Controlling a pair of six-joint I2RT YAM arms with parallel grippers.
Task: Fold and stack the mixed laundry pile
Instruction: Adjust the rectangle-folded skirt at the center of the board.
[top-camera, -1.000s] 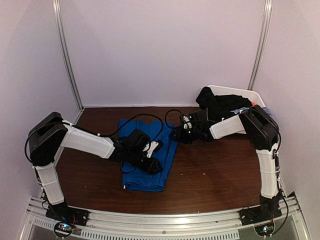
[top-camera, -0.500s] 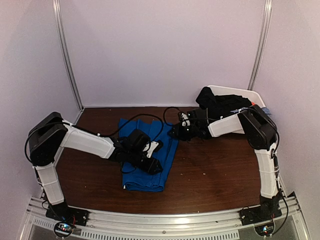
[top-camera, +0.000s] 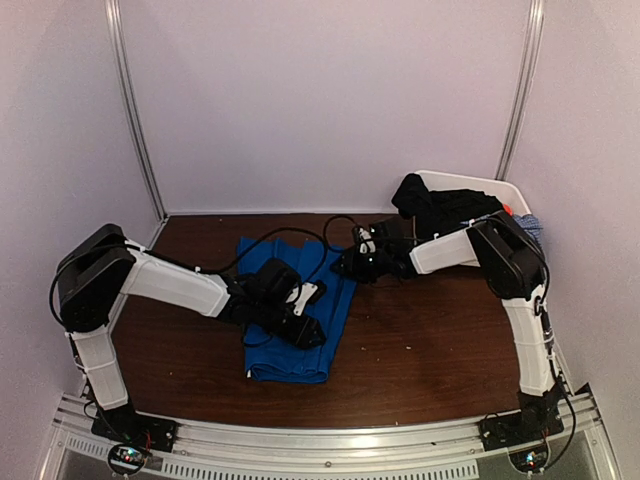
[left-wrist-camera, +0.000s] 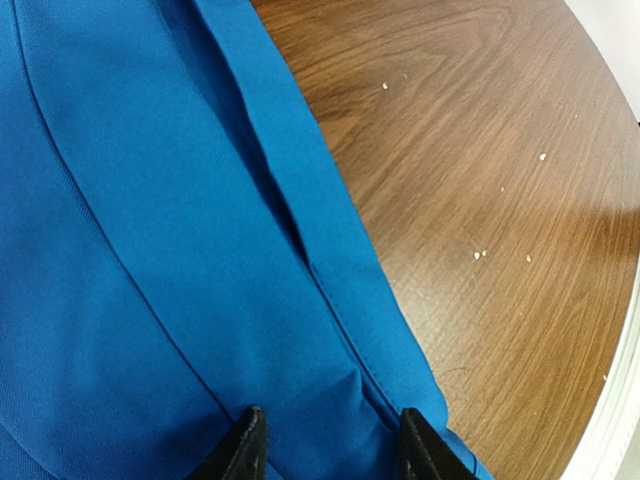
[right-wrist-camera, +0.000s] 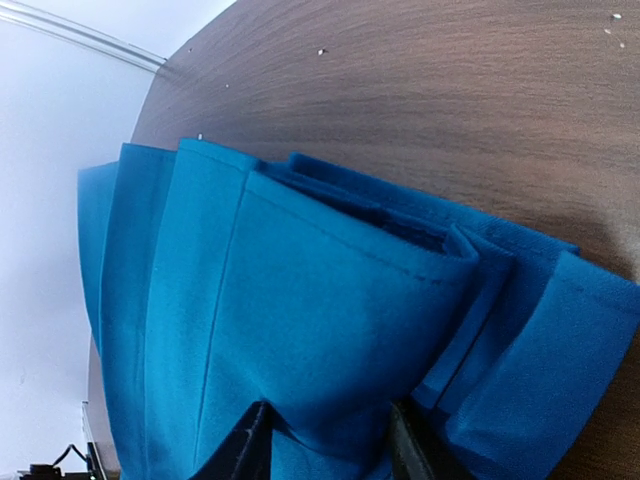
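Observation:
A bright royal-blue garment (top-camera: 290, 350) lies folded into a long strip on the brown table (top-camera: 430, 340). My left gripper (top-camera: 312, 333) rests on its right side; in the left wrist view the gripper (left-wrist-camera: 332, 445) stands open, its tips pressing the blue cloth (left-wrist-camera: 150, 250) beside a seam. My right gripper (top-camera: 343, 266) is at the strip's far right corner; in the right wrist view it (right-wrist-camera: 328, 440) is open astride a raised fold of the cloth (right-wrist-camera: 300, 300). The black garment (top-camera: 440, 205), a bit of orange-red (top-camera: 507, 209) and blue-white speckled cloth (top-camera: 530, 222) lie in the tub.
The white plastic tub (top-camera: 480, 183) stands at the back right corner. White walls close the table on three sides, with metal posts (top-camera: 135, 110) at the back corners. Black cables loop over the blue garment's far end.
My right gripper has crept left and slightly farther back onto the blue garment's far right corner. The left arm and the cloth have not visibly moved.

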